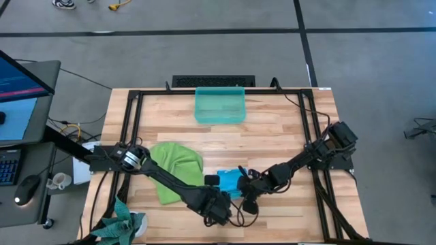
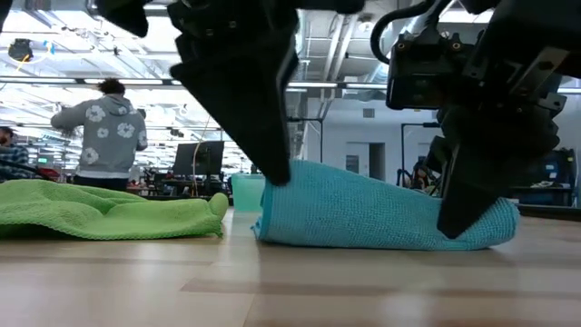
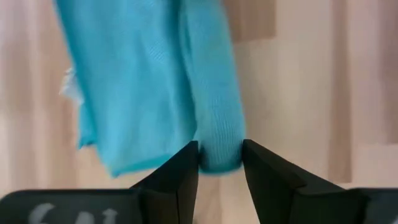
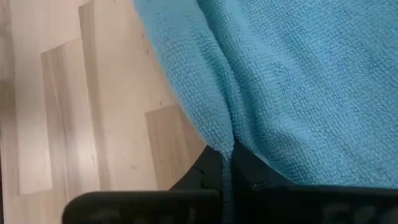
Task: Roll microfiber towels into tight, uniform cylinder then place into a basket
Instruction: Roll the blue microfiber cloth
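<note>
1. Blue towel point(image 1: 229, 180) lies rolled near the table's front edge, between both grippers.
2. Left gripper point(image 3: 219, 163) straddles one roll end, fingers parted; right gripper point(image 4: 225, 163) pinches the other.
3. Rolling looks finished; next comes lifting it to the far basket point(image 1: 219, 120).

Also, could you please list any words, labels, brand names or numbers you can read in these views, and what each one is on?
None can be read.
Monitor: bright screen content, too small to read.
Left gripper: pale marks on its body, cut off and blurred.
Blue towel, green towel, basket: no print visible.
</note>
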`<state>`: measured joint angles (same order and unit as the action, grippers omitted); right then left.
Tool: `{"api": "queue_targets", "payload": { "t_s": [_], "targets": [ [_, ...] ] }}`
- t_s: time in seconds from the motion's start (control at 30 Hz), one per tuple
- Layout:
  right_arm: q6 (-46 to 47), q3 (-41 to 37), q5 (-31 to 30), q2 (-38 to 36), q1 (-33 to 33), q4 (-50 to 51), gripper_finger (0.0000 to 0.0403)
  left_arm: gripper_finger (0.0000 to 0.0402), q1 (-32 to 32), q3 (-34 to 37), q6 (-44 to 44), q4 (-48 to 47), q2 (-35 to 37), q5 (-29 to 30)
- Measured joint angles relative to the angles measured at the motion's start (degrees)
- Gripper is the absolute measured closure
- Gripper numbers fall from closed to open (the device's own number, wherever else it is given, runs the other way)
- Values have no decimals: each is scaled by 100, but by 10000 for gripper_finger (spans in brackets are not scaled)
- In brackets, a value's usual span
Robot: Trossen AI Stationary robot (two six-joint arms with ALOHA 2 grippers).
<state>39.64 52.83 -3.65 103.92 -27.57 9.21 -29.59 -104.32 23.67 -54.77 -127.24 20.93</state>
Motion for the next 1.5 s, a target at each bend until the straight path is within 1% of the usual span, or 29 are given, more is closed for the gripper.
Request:
{"api": "queue_targets", "payload": {
  "t_s": [0.1, 0.23, 0.33, 0.43, 0.6, 0.83, 1.07, 1.2, 1.3, 1.4, 1.5],
  "targets": [
    [3, 1, -8, 0, 60, 0, 385, 283, -107, -140, 111, -291, 25, 339],
    [92, 1, -30, 0, 145, 3, 377, 283, -286, -179, 80, -175, 35, 403],
    [93, 3, -28, 0, 208, 30, 380, 283, -418, -148, -126, 249, 35, 601],
    [92, 3, -1, 0, 231, 35, 385, 283, -465, 128, -426, 868, 36, 815],
    [94, 3, 33, 0, 218, 36, 376, 283, -297, 574, -678, 1578, 31, 695],
    [94, 3, 47, 0, 220, 42, 384, 283, -22, 888, -648, 1588, 31, 756],
    [119, 5, 58, 0, 225, 45, 377, 283, -2, 898, -547, 1608, 26, 787],
    [140, 7, 97, 0, 273, 55, 385, 283, -63, 865, -543, 1606, 26, 1070],
    [182, 7, 140, 0, 320, 58, 382, 283, -78, 864, -540, 1605, 26, 1281],
    [263, 7, 142, 0, 366, 131, 376, 283, -78, 864, -540, 1605, 26, 1375],
    [260, 7, 134, 0, 391, 162, 379, 283, -47, 864, -488, 1500, 26, 1448]
  ]
}}
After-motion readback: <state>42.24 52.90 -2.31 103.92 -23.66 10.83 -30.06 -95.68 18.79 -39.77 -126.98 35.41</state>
